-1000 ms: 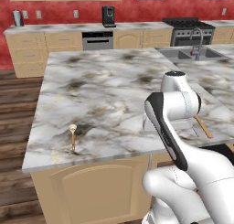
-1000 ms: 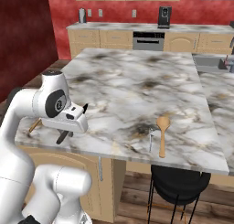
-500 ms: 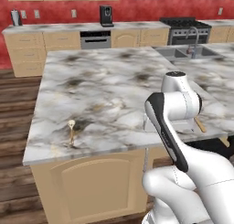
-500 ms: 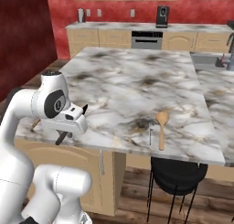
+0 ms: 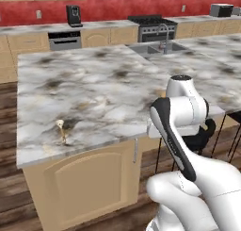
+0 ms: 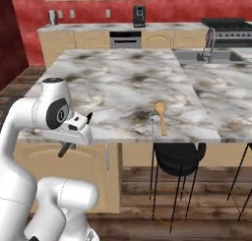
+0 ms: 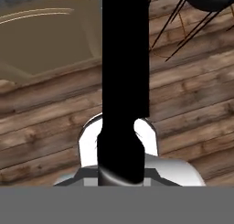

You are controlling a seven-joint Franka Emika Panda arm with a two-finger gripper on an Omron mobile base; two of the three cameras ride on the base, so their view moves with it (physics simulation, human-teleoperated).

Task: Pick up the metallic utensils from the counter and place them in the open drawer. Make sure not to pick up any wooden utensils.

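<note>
The gripper (image 6: 74, 136) hangs off the counter's (image 6: 123, 82) front edge, jaws clamped on the black knife (image 7: 124, 81); in the hand view the knife runs up the middle as a flat black bar, its tip cut off at the top, wooden floor (image 7: 192, 104) behind it; in the right base view a dark stub (image 6: 65, 148) pokes out below the hand and a black pointed tip above it; the brown spoon (image 6: 160, 113) lies near the front edge towards the right corner, a small pale utensil (image 6: 151, 121) just beside it, too small to make out; the stick (image 5: 61, 129) lies near the front left corner.
</note>
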